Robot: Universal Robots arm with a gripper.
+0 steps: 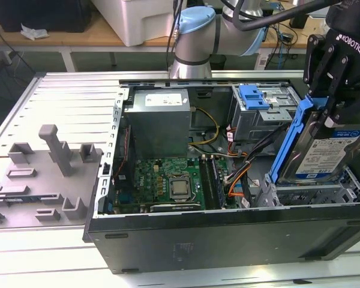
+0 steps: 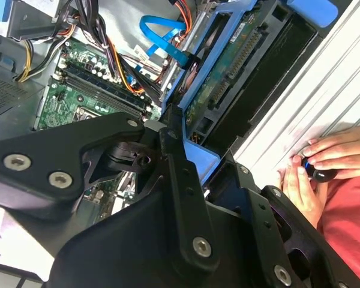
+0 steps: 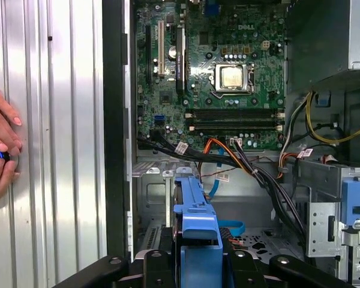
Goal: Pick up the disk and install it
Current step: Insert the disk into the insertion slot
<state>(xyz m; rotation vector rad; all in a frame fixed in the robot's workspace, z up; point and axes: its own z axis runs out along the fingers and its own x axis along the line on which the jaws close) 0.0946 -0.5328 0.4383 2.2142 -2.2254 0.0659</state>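
Observation:
The disk (image 1: 331, 151), a silver hard drive with a white-and-blue label in a blue plastic bracket, hangs tilted on edge over the open computer case (image 1: 228, 240) at the exterior view's right. My black gripper (image 1: 331, 113) is shut on its upper part from above. The disk's lower edge sits just above the metal drive bay (image 1: 312, 195) in the case's near right corner. In the second wrist view the disk's green circuit side (image 2: 228, 66) runs away from the fingers (image 2: 180, 180). In the first wrist view its blue bracket (image 3: 195, 222) stands between the fingers (image 3: 156, 264).
Inside the case lie a green motherboard (image 1: 168, 180), a grey power-supply box (image 1: 159, 117), a grey cage with a blue latch (image 1: 258, 102) and cable bundles (image 1: 240, 174). A grey foam fixture (image 1: 48, 174) sits on the slatted table. A person's hands (image 3: 0, 150) rest beside the case.

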